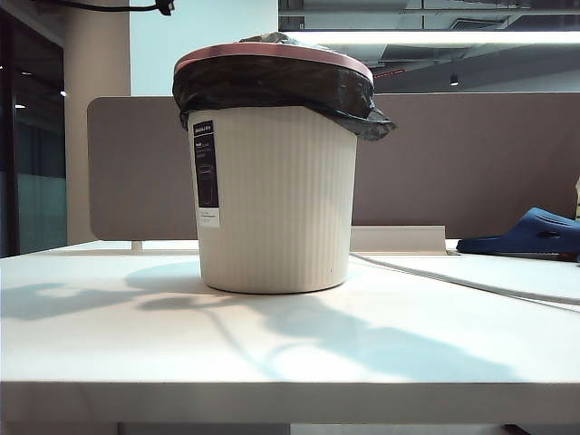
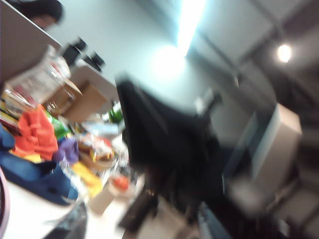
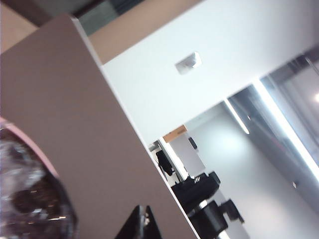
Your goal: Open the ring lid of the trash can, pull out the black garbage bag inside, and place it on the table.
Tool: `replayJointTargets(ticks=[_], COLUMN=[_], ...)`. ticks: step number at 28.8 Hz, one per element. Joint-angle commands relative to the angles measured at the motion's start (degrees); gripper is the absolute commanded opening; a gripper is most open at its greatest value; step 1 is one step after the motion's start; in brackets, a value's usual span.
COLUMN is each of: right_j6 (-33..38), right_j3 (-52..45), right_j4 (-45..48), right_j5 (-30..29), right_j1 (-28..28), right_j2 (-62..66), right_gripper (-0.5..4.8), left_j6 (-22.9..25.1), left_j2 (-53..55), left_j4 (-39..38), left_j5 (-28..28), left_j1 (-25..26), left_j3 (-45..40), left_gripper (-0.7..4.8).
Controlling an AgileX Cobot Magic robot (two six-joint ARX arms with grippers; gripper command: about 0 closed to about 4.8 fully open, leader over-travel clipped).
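The cream ribbed trash can [image 1: 276, 199] stands mid-table [image 1: 272, 349] in the exterior view. The pink ring lid [image 1: 272, 53] sits on its rim. The black garbage bag [image 1: 272, 89] is folded out under the lid and over the rim. Neither gripper shows in that view. In the right wrist view my right gripper [image 3: 144, 209] is shut with nothing in it. It is in the air beside the lid's pink edge [image 3: 37, 149] and the bag's crinkled plastic [image 3: 30, 199]. The left wrist view is smeared by motion, and my left gripper [image 2: 172, 224] is only dark blurs.
The grey-brown partition [image 1: 453, 163] runs behind the can. A dark blue slipper [image 1: 530, 234] lies at the far right, and a white cable [image 1: 471, 283] crosses the table there. The left wrist view shows colourful clutter [image 2: 45, 144] and a black office chair [image 2: 159, 144].
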Motion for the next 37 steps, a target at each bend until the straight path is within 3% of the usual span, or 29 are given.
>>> replayJointTargets(ticks=[1,7,12,24,37], right_j6=[4.66,6.71,10.43,13.07,17.00], right_j3=[0.76,0.76,0.79,0.76,0.76], right_j4=[-1.05,-11.96,-20.37,-28.41,-29.70], right_j5=[1.97,3.32,3.21,1.09,1.16], right_j1=[-0.76,0.00,2.38,9.20,11.43], right_j2=[-0.59,-2.67,-3.78,-3.91,-3.91], right_gripper=[-0.01,-0.01,-0.01,-0.01,-0.01], left_j6=[3.45,5.35,5.29,5.88,6.56], left_j2=[-0.50,-3.37,-5.90,-6.08,-5.22], left_j4=[-4.11,-23.23,-33.03,-42.91,-44.68], left_j5=[7.19,1.27,-1.53,-4.87,-8.81], left_j1=[0.52,4.48,10.38,11.76,12.35], left_j3=[0.13,0.07,0.07,0.07,0.07], left_gripper=[2.09,1.86,1.87,2.16,2.16])
